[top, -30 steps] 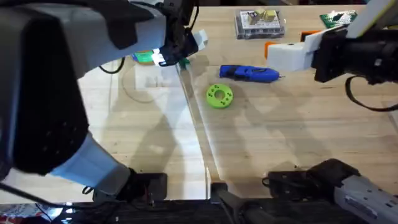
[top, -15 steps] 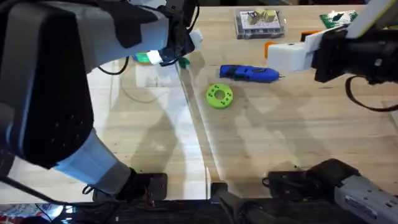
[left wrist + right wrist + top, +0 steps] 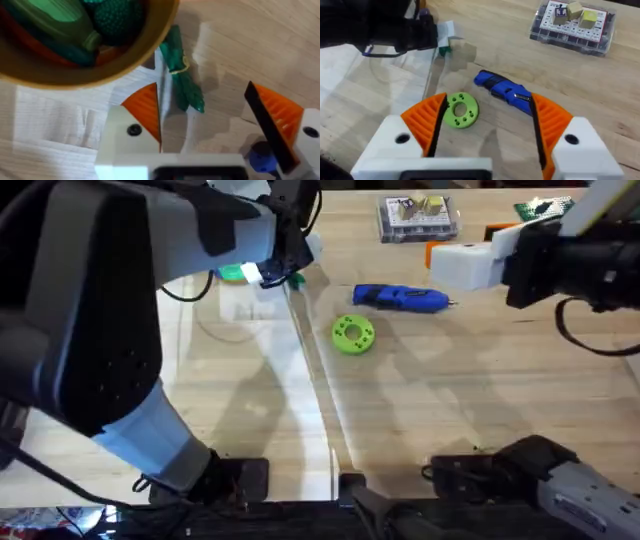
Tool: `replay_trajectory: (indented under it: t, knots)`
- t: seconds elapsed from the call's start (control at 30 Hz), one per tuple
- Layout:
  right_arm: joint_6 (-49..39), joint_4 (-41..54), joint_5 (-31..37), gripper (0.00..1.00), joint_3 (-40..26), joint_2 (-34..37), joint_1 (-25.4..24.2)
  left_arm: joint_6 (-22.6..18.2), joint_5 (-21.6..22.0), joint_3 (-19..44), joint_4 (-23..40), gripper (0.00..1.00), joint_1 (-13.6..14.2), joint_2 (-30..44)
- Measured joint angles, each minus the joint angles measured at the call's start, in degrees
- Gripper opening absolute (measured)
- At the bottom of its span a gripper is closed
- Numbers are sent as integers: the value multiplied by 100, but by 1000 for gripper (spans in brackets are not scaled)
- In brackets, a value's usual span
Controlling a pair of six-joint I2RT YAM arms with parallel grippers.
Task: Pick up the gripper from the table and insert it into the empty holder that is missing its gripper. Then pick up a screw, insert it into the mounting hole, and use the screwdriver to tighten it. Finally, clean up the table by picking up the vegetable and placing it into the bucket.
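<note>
Wood table [image 3: 480, 380], wrist-seen vegetable [image 3: 181, 80] beside bucket [image 3: 125, 60]

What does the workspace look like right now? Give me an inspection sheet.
Surface: wooden table with a clear sheet on its left part.
Job's things: vegetable on the table just outside the bucket; screwdriver lying flat mid-table.
Clutter: green disc near the screwdriver; clear parts box at the far edge.
End effectors: left end effector open, straddling the vegetable; right end effector open, above the disc and screwdriver.
Cables: black cable on the right arm.
Surroundings: black frame with arm mounts along the near edge, colourful clutter beyond it.
</note>
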State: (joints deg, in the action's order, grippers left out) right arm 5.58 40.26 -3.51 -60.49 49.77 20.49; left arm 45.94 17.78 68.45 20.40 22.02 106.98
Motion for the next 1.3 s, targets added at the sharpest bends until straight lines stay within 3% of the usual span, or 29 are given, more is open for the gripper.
replay_trajectory:
  t: [0.33, 0.43, 0.5, 0.53, 0.77, 0.97, 1.1, 1.2, 1.3]
  knots:
    - [0, -1, -2, 965, 0, 1, 0, -43, -1, 0, 426, 608, 2, 106]
    - [0, -1, -2, 965, 0, 1, 0, -55, -4, 2, 402, 392, 6, 164]
    - [0, -4, -2, 965, 0, 1, 0, -111, -3, 2, 428, 117, 7, 165]
    - [0, -3, -2, 965, 0, 1, 0, -146, -5, 2, 428, 38, 7, 158]
    - [0, -20, -2, 965, 0, 1, 0, -237, -128, 0, 693, 18, 37, -397]
    - [0, -83, -2, 965, 0, 1, 0, -254, -351, -2, 1430, 17, 245, -1778]
    - [0, -87, -1, 965, 0, 1, 0, -266, -274, -2, 1875, 17, 330, -2724]
    - [0, -99, -1, 965, 0, 1, 0, -266, 6, -2, 2017, 17, 118, -3222]
    - [0, -123, -2, 965, 0, 1, 0, -265, 206, -2, 2000, 17, -315, -3338]
